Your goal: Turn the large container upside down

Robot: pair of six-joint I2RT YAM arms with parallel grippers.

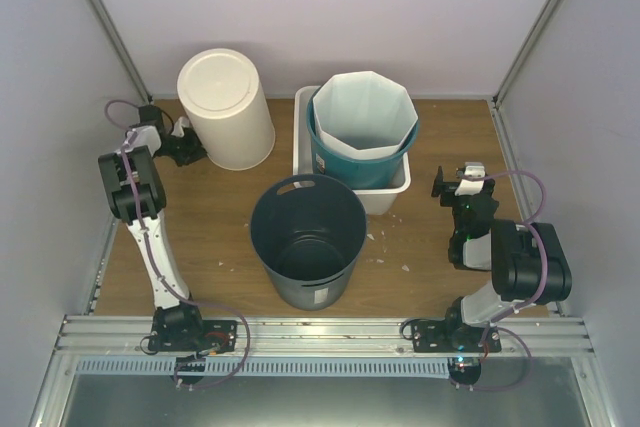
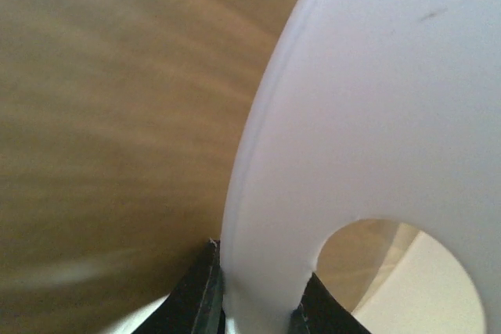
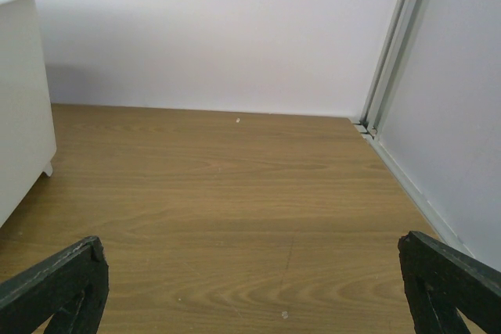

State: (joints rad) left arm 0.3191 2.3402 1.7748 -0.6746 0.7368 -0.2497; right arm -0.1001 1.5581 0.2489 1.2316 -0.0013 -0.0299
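Note:
The large white container (image 1: pixel 226 107) stands bottom-up at the back left of the table. My left gripper (image 1: pixel 190 144) is at its lower left side. In the left wrist view, the gripper (image 2: pixel 260 303) is shut on the white rim (image 2: pixel 352 131), next to a round handle hole. My right gripper (image 1: pixel 462 181) is open and empty over bare wood at the right. In the right wrist view the gripper (image 3: pixel 250 287) shows both black fingertips (image 3: pixel 59 283) far apart.
A dark grey bin (image 1: pixel 307 239) stands upright in the middle. A teal bin with a white liner (image 1: pixel 362 135) sits in a white tray (image 1: pixel 390 197) behind it; the tray's wall also shows in the right wrist view (image 3: pixel 19 99). Enclosure walls surround the table.

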